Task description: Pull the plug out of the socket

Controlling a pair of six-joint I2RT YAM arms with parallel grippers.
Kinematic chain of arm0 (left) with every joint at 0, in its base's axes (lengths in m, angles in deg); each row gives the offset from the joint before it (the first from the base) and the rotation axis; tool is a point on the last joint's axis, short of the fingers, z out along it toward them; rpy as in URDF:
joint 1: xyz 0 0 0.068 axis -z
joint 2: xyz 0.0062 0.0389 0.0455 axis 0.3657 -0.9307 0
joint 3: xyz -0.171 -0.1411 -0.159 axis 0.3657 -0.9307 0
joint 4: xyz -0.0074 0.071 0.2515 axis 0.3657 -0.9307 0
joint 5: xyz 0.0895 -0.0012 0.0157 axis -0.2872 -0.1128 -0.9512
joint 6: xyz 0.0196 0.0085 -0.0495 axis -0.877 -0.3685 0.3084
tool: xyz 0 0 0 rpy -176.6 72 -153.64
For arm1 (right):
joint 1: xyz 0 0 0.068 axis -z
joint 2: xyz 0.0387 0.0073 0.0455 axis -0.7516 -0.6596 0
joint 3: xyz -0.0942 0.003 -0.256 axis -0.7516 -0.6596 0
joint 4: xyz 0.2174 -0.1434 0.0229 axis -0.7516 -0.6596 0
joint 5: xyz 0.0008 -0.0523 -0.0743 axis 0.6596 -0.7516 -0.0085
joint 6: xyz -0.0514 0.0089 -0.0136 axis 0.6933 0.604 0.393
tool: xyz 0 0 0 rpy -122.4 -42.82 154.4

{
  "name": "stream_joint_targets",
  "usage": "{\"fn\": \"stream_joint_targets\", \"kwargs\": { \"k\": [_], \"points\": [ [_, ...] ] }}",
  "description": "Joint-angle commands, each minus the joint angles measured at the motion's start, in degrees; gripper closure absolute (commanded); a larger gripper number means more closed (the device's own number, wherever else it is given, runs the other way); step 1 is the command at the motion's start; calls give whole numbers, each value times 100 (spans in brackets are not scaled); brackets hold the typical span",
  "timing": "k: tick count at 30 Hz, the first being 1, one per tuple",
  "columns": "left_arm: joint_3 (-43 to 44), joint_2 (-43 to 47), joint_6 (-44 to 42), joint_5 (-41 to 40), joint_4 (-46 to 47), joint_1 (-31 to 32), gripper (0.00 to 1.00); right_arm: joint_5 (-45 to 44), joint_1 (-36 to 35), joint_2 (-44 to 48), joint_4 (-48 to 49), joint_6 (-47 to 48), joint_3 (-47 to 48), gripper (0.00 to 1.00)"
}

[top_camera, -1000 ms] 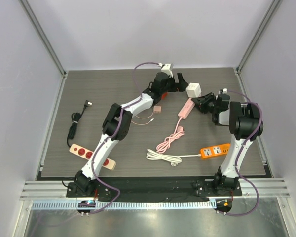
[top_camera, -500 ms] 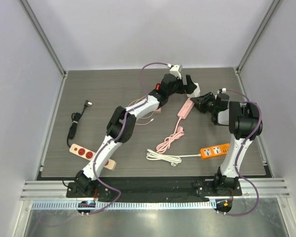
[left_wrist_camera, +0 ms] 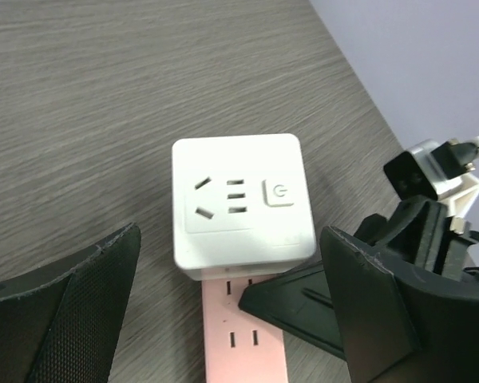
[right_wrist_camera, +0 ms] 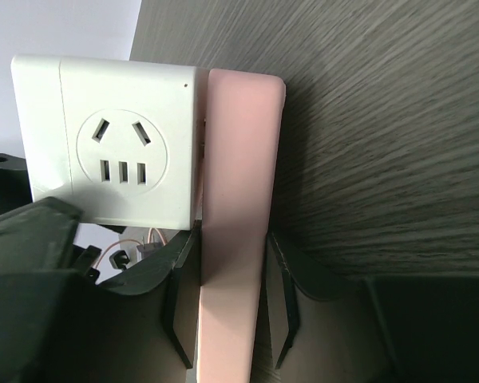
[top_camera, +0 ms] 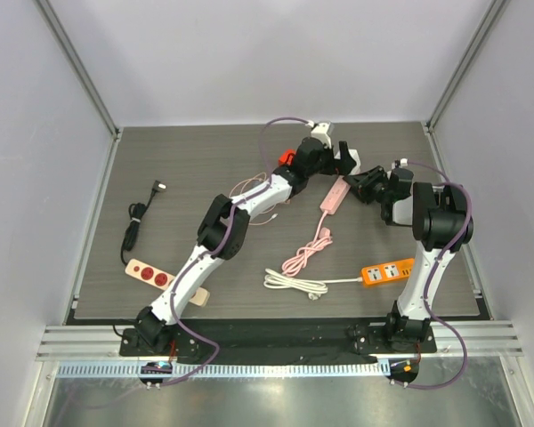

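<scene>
From above, you see the left gripper [top_camera: 345, 160] at the far middle of the table [top_camera: 187, 160], over the far end of the pink power strip [top_camera: 333, 199]. The right gripper [top_camera: 363, 187] is on that strip's right side.

In the left wrist view, the white cube plug [left_wrist_camera: 241, 203] sits stuck in the strip's far end. Your left jaws are wide open, one on each side of the plug, holding nothing.

In the right wrist view, your right jaws squeeze the pink power strip, one finger on each side, close to the plug.
</scene>
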Motion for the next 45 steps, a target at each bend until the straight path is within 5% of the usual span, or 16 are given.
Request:
{"fn": "stream_joint_targets", "kwargs": {
  "k": [1, 5, 10, 14, 16, 19, 26, 28, 30, 33, 38, 41, 45],
  "points": [
    [249, 39, 29, -60, -48, -27, 7, -21, -106, -147, -127, 398, 23, 99],
    [249, -4, 187, -16, 58, -18, 13, -21, -106, -138, -127, 398, 15, 99],
    [275, -40, 301, 28, 198, -27, 32, -30, -106, -147, -136, 389, 23, 99],
    [301, -75, 284, 169, 278, -27, 54, -47, -115, -138, -145, 398, 23, 99],
    [293, -31, 249, 204, 225, -27, 79, -56, -115, -138, -163, 398, 23, 99],
    [101, 135, 249, 327, 338, -62, 100, -65, -115, -130, -180, 415, 23, 99],
    [-796, 434, 1372, 872, 1585, -299, 100, -65, -115, -138, -206, 433, 41, 99],
    [-815, 540, 868, 698, 1221, -265, 100, -74, -115, -138, -224, 433, 59, 99],
    [-570, 830, -628, -539, -44, 59, 100, -91, -115, -138, -250, 442, 59, 99],
    [-603, 1041, -1236, -1422, -294, 351, 100, -100, -115, -147, -268, 450, 59, 99],
    [-1121, 1156, 17, -153, 347, -18, 100, -135, -115, -112, -294, 459, 50, 99],
    [-1402, 1024, 1520, 763, 1514, -369, 100, -188, -114, -86, -364, 494, 50, 99],
    [-1290, 1111, 990, 191, 1054, -336, 100, -223, -115, -86, -444, 521, 76, 99]
  ]
}}
